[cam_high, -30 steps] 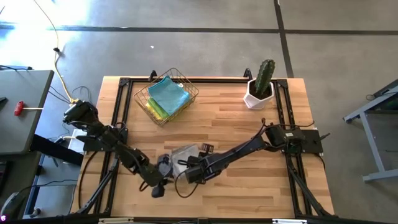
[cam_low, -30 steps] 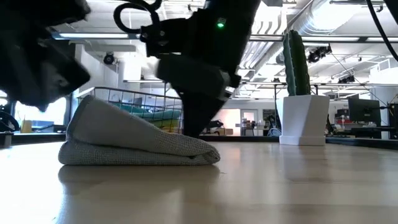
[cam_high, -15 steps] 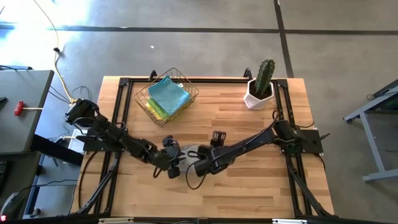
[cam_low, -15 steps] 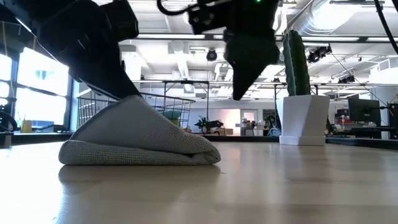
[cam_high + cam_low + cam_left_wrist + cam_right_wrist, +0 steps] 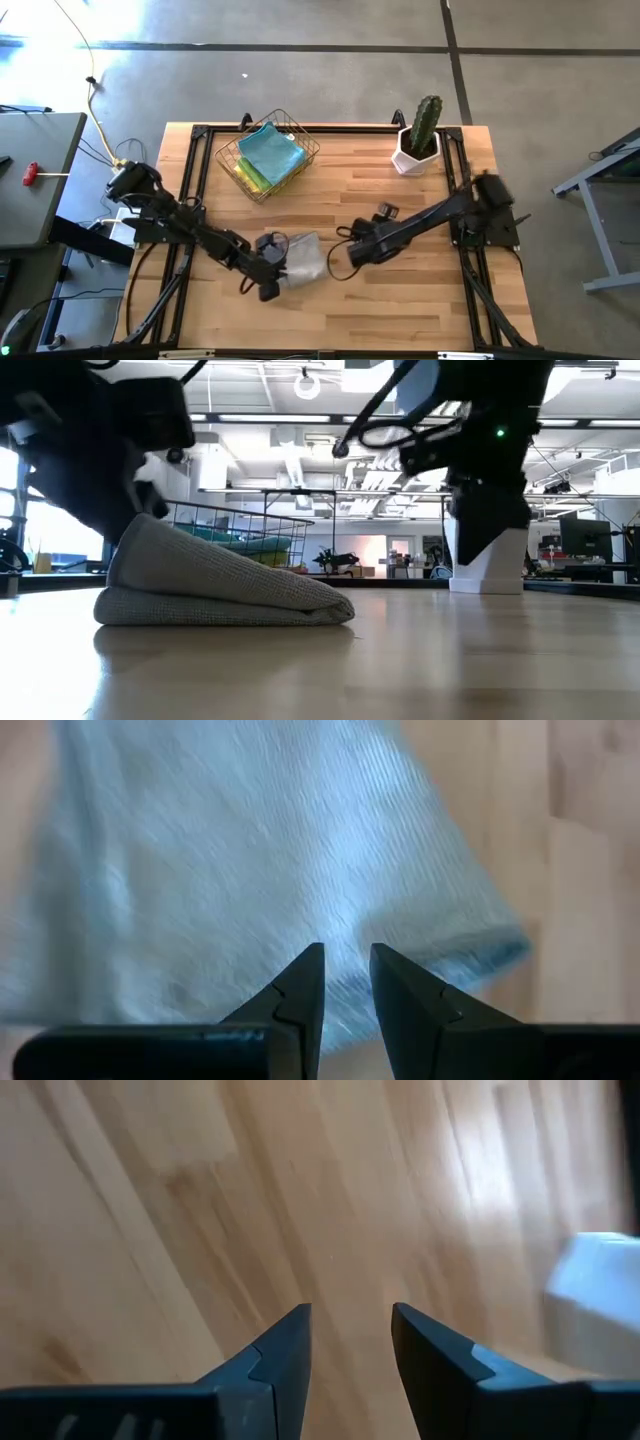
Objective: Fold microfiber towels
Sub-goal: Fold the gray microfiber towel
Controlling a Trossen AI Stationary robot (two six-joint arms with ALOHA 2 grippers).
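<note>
From above, the grey microfiber towel [image 5: 303, 257] lies folded near the table's front middle. The left gripper [image 5: 268, 268] sits at its left edge, likely to square the fold. The right gripper [image 5: 352, 252] hangs just right of the towel, apart from it. At the table's back left, the wire basket [image 5: 228, 157] holds more towels, a light blue towel [image 5: 270, 152] on top, presumably waiting their turn.

At table height, the grey towel [image 5: 215, 588] is a low wedge, thick on the left, tapering right.

The left wrist view shows narrowly parted fingers [image 5: 300, 1000] with a gap between them and cloth beyond, nothing clamped.

The right wrist view shows parted fingers [image 5: 283, 1354] over bare wood, empty.
</note>
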